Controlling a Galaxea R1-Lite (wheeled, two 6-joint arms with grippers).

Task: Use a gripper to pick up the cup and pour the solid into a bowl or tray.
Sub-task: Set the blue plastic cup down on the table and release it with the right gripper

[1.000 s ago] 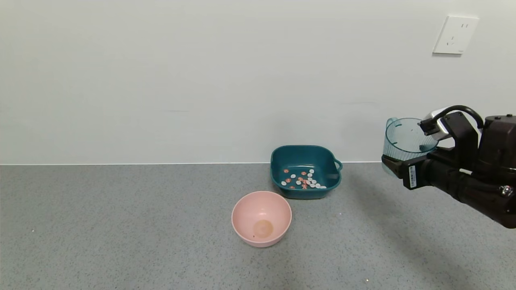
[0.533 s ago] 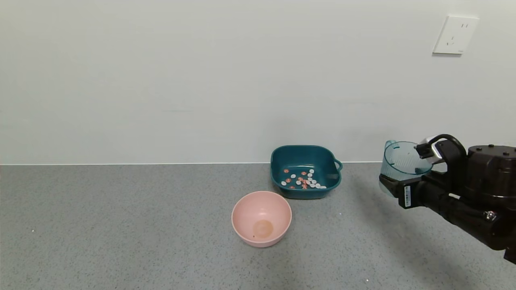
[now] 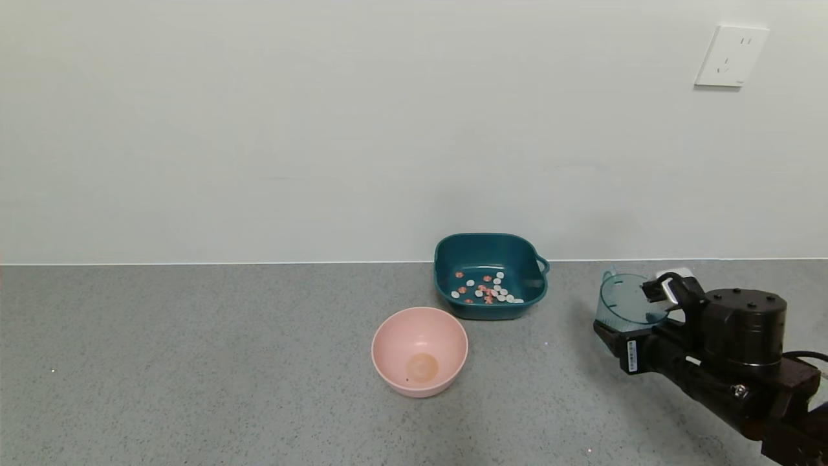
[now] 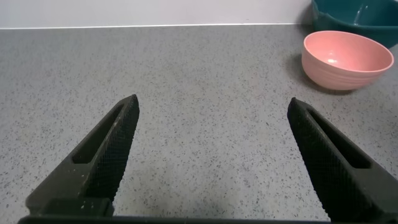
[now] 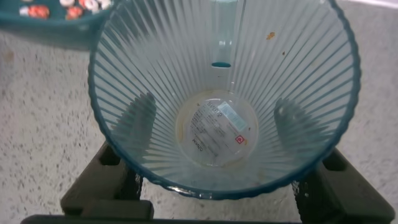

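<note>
My right gripper (image 3: 622, 327) is shut on the cup (image 3: 622, 303), upright and low over the table right of the bowl or tray. I cannot tell if the cup touches the table. In the right wrist view the cup (image 5: 217, 74) is empty, a label on its bottom, with my gripper (image 5: 217, 124) closed round its ribbed wall. The teal basin (image 3: 480, 251) stands against the wall and holds the solid (image 3: 488, 290), white and pinkish-orange pieces. Its edge (image 5: 56, 26) and some pieces (image 5: 37, 11) show in the right wrist view. My left gripper (image 4: 212, 104) is open and empty over bare table.
An empty pink bowl (image 3: 419, 349) stands in front of the basin and also shows in the left wrist view (image 4: 347, 59). A wall socket (image 3: 731, 56) is at the upper right. The wall runs along the table's back edge.
My right gripper has come down with the cup from well above basin-top height to near the table, shifting slightly left. The bowls and pieces have not moved.
</note>
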